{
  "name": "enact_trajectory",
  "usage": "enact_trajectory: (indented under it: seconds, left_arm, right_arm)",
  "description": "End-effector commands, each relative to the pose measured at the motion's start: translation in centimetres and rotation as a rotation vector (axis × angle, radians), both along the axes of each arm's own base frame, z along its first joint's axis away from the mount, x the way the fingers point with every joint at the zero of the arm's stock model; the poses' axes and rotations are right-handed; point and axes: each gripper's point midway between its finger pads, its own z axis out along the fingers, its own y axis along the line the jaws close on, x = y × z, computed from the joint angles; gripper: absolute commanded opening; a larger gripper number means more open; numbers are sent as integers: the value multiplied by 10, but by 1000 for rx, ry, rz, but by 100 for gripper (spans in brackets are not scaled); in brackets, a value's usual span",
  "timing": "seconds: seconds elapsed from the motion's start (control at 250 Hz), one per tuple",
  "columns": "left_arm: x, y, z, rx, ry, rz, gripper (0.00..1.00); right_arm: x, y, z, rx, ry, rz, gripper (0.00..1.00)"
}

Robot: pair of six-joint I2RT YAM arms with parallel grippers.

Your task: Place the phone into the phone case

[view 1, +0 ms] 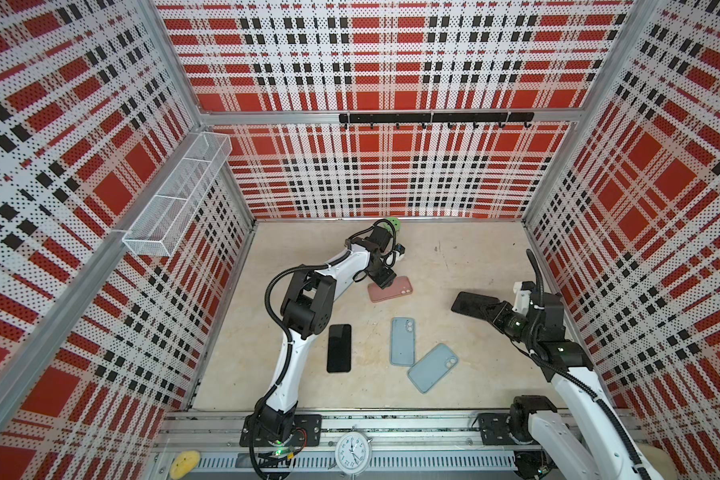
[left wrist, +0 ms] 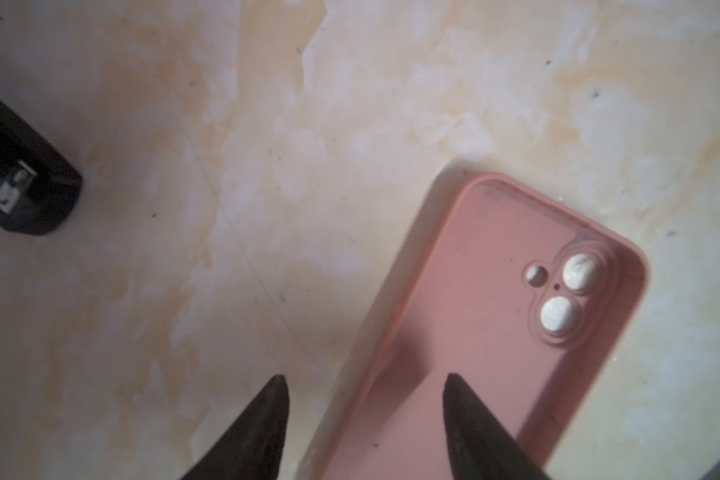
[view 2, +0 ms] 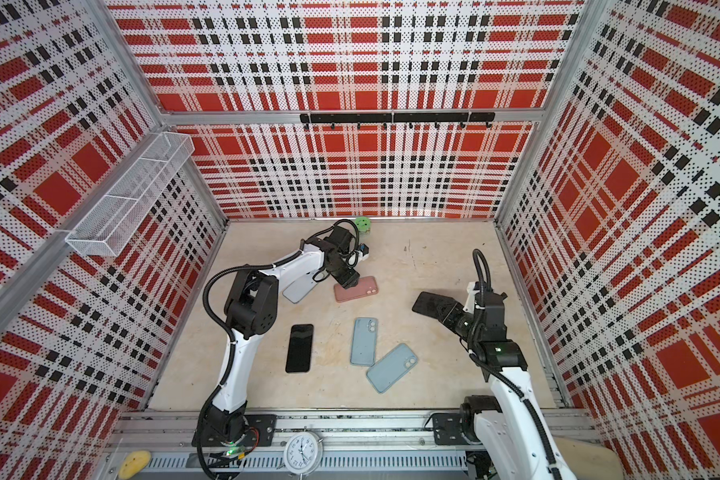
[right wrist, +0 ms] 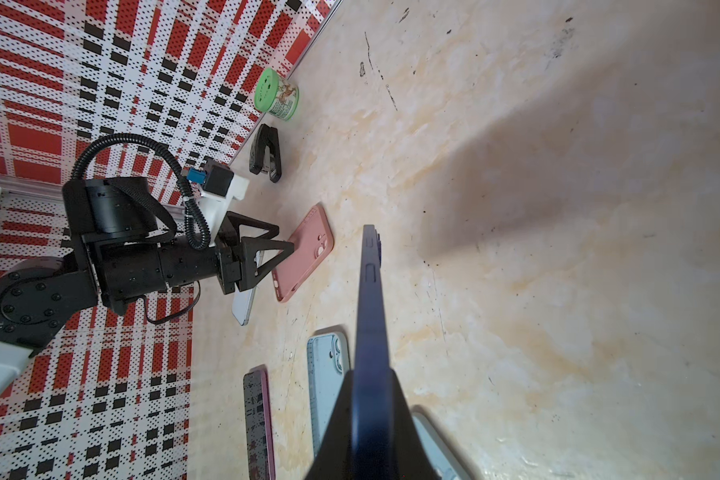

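The right gripper (view 1: 488,311) is clamping the dark phone (view 1: 466,302) at centre right of a top view. The left gripper (left wrist: 366,377), fingers apart, is straddling the rim of the pink case (view 1: 398,287) near that view's centre. Next move, likely: steadying the case, then aligning the phone above it.

The beige, marble-patterned table (view 1: 454,266) bore dark scuffs toward the back. A pink silicone phone case (view 1: 398,289) lay hollow side up near the middle, with a silver slab phone (view 2: 298,289) near it. Toward the front lay a black glass-fronted phone (view 1: 339,348), a pale blue phone case (view 1: 403,341) and a slanted pale blue case (view 1: 432,368), their corners nearly meeting. A green-lidded round tub (right wrist: 276,94) and a black stapler (right wrist: 266,154) sat by the back wall.
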Motion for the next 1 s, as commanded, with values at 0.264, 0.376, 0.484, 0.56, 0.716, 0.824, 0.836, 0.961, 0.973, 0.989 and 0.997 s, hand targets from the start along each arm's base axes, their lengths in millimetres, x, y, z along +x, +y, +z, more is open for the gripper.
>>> enact_trajectory:
  seconds: [0.264, 0.376, 0.484, 0.56, 0.716, 0.824, 0.836, 0.961, 0.973, 0.989, 0.997]
  left_arm:
    - [-21, 16, -29, 152, 87, 30, 20]
    - [-21, 21, -29, 156, 95, 69, 10]
    - [-22, 22, -20, 116, 115, 137, 3]
    - [-20, 24, -9, 71, 117, 221, 0]
    - [-9, 41, 20, -10, 68, 560, 0]
    - [-13, 48, 36, -142, 67, 825, 0]
    - [-14, 48, 37, -162, 66, 852, 0]
    - [-18, 45, 52, -384, 52, 1104, 0]
    - [-19, 45, 54, -401, 48, 1127, 0]
    - [-19, 45, 55, -419, 43, 1159, 0]
    - [-20, 44, 56, -427, 43, 1173, 0]
  right_arm:
    - [9, 1, 28, 21, -122, -2, 0]
    - [7, 1, 29, 18, -125, -3, 0]
    - [4, 0, 30, 16, -130, -5, 0]
    - [2, 0, 29, 14, -133, -7, 0]
    - [-1, -1, 26, 18, -135, -13, 0]
    - [0, 0, 25, 23, -138, -13, 0]
    - [0, 0, 24, 24, -139, -12, 0]
    - [0, 1, 23, 29, -143, -8, 0]
    - [0, 1, 24, 31, -143, -7, 0]
    - [1, 1, 24, 31, -145, -7, 0]
    - [1, 1, 23, 30, -145, -6, 0]
